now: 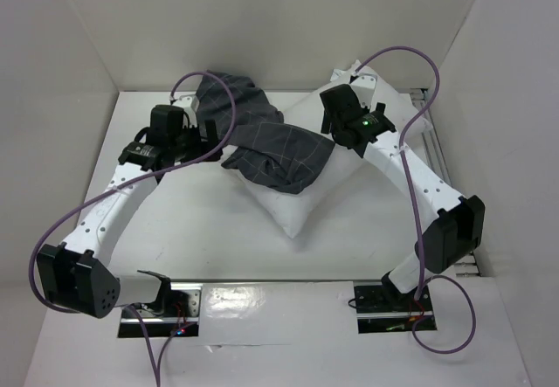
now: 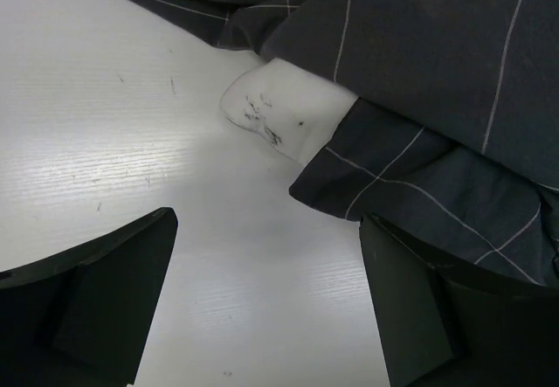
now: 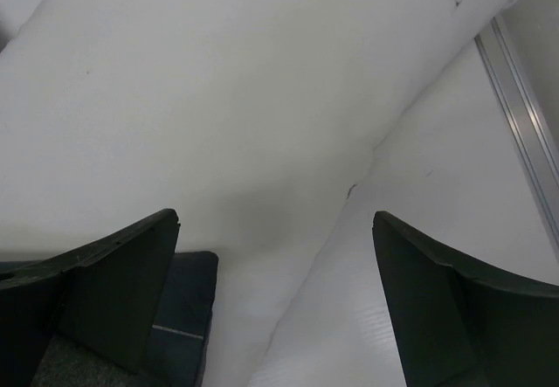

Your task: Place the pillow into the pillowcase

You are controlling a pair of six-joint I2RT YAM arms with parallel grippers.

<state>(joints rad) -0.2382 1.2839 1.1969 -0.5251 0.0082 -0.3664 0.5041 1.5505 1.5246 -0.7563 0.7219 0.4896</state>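
Note:
The white pillow (image 1: 299, 202) lies diagonally across the middle of the table. The dark grey checked pillowcase (image 1: 278, 147) is draped in a crumpled heap over its upper left part. My left gripper (image 1: 210, 134) is open and empty at the pillowcase's left edge. In the left wrist view it (image 2: 266, 317) hovers over bare table just short of the pillowcase (image 2: 437, 64), where a white pillow corner (image 2: 284, 112) pokes out. My right gripper (image 1: 334, 112) is open and empty over the pillow's upper right. In the right wrist view it (image 3: 275, 308) faces the pillow (image 3: 244, 99), with a bit of pillowcase (image 3: 185, 317) by the left finger.
White walls enclose the table on the left, back and right. A metal rail (image 1: 434, 147) runs along the right edge and also shows in the right wrist view (image 3: 522, 116). Purple cables (image 1: 410, 64) loop above both arms.

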